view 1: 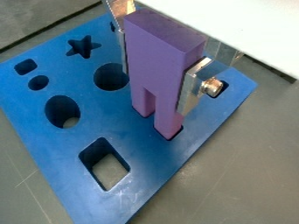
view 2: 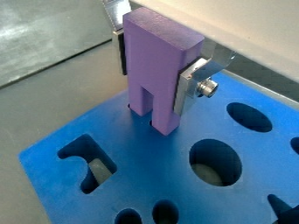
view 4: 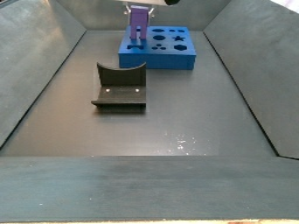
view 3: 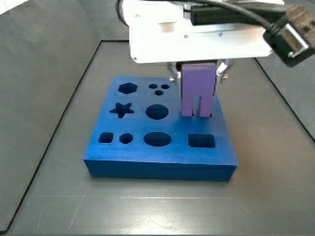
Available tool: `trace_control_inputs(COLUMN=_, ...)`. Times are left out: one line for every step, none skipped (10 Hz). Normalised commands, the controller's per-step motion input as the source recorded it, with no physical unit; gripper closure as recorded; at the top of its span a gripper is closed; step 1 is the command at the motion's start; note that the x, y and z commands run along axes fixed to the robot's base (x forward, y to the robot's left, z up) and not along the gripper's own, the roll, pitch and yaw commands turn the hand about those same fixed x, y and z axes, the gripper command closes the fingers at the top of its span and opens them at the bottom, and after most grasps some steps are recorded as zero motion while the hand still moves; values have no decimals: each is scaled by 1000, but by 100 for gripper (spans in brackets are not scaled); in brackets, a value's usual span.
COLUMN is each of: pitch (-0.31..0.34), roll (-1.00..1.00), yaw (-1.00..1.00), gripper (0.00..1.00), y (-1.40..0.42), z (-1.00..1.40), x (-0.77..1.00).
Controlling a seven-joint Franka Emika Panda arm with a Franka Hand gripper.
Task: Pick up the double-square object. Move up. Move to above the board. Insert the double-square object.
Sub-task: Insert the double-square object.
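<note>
The double-square object (view 1: 160, 66) is a tall light purple block with two legs. It stands upright between the fingers (view 1: 195, 83) of my gripper (view 1: 152, 61), which is shut on it. Its two legs reach down to the board (view 1: 176, 175), a flat blue slab with dark cut-outs, and their tips sit at its surface near one edge. The same shows in the second wrist view: block (view 2: 158, 70), gripper (view 2: 155, 61), board (view 2: 70, 188). In a side view the block (view 3: 197, 90) stands on the board's (view 3: 160, 157) right rear part, under the gripper (view 3: 200, 69). In the far side view block (view 4: 138, 26) and board (view 4: 176, 54) are small.
The dark fixture (view 4: 119, 86) stands on the floor in front of the board. Grey walls enclose the floor (view 3: 62, 120). The board carries star (view 3: 122, 111), round (view 3: 157, 112), oval (view 3: 157, 140) and square (view 3: 202, 142) holes.
</note>
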Motion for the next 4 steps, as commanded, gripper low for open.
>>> trace_control_inputs(pitch=-211, roll=231, yaw=51, gripper=100, y=-31, z=-917, x=129)
trace_control_inputs(pitch=-237, roll=286, yaw=66, gripper=100, y=-69, z=-874, x=69)
trace_control_inputs(pitch=0, roll=0, yaw=0, gripper=0, y=0, z=0, x=0)
trace_control_inputs(pitch=0, roll=0, yaw=0, gripper=0, y=0, z=0, x=0)
